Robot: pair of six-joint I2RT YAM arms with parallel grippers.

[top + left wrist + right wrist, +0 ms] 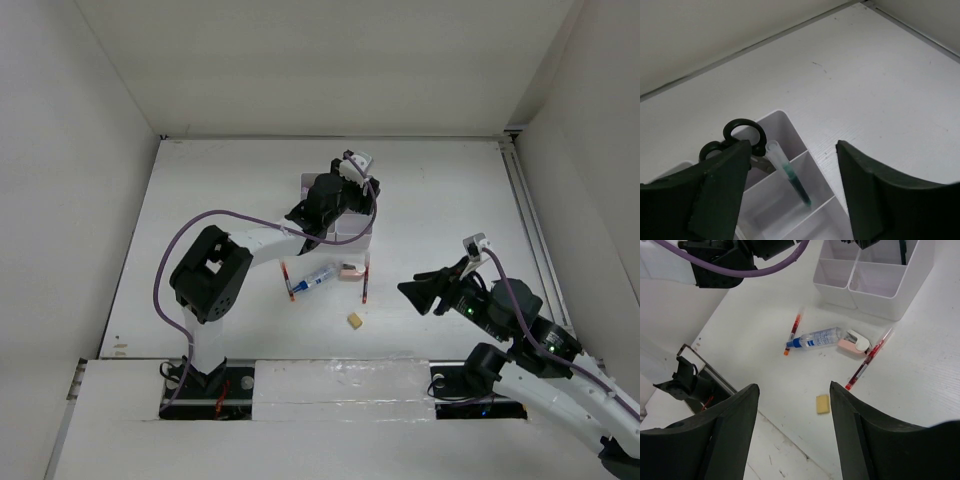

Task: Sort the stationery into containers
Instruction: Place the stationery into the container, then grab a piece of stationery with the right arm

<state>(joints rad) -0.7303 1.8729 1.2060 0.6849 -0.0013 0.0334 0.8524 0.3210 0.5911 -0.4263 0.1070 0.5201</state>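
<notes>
Left wrist view: the left claw (791, 152) is open above the white organizer (786, 123), where black scissors (743, 121) and a dark green pen (790, 175) stand tilted. The right claw (792, 390) is also open over the desk (752, 335). Between its fingers lies a yellow eraser (822, 404), and farther off a blue-white tube (817, 338) and a red pen (867, 360).

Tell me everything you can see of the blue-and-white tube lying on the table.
The tube lies flat on the white table, in front of the organizer and outside every compartment. Its body looks like clear or whitish plastic with a blue label, and it has a blue cap at one end. That capped end appears to meet the thin red pen. The other end sits against a pink-and-white item. Nothing grips it.
</notes>
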